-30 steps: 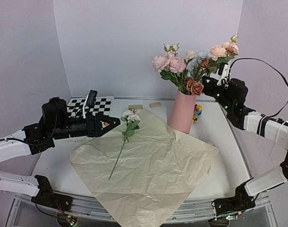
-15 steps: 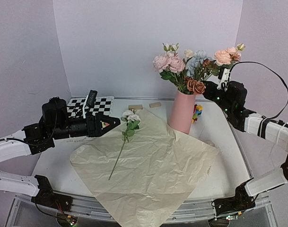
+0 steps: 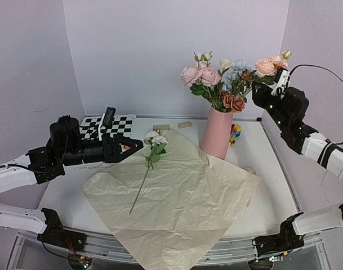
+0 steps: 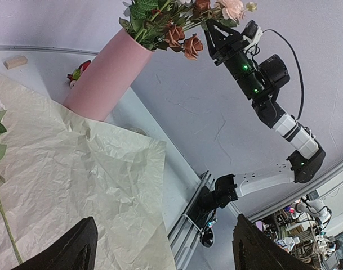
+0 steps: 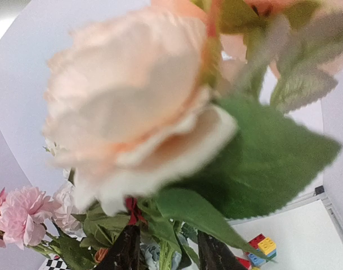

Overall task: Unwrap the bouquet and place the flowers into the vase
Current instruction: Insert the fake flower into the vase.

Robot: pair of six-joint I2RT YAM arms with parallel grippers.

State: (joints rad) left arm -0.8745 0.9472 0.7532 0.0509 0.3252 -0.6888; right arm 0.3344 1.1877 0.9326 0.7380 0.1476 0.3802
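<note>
The pink vase (image 3: 217, 135) (image 4: 102, 76) stands at the back right and holds most of the flowers (image 3: 227, 79). One white flower (image 3: 155, 138) lies on the bouquet's paper (image 3: 179, 194) (image 4: 75, 169), which is spread flat; its stem runs toward the near left. My right gripper (image 3: 257, 93) (image 5: 170, 254) hovers at the right side of the blooms, open, with green leaves (image 5: 255, 163) and a peach bloom (image 5: 132, 107) loose in front of its fingers. My left gripper (image 3: 133, 147) (image 4: 163, 253) is open and empty, just left of the lying flower.
Small coloured toy blocks (image 3: 235, 134) (image 5: 260, 250) sit right behind the vase. A checkerboard (image 3: 106, 126) lies at the back left under the left arm. Two small wooden blocks (image 3: 161, 127) rest near the back wall. The paper overhangs the table's near edge.
My right gripper opened and drew back up and to the right, away from the vase. The peach bloom stays in the vase. The left arm has not moved.
</note>
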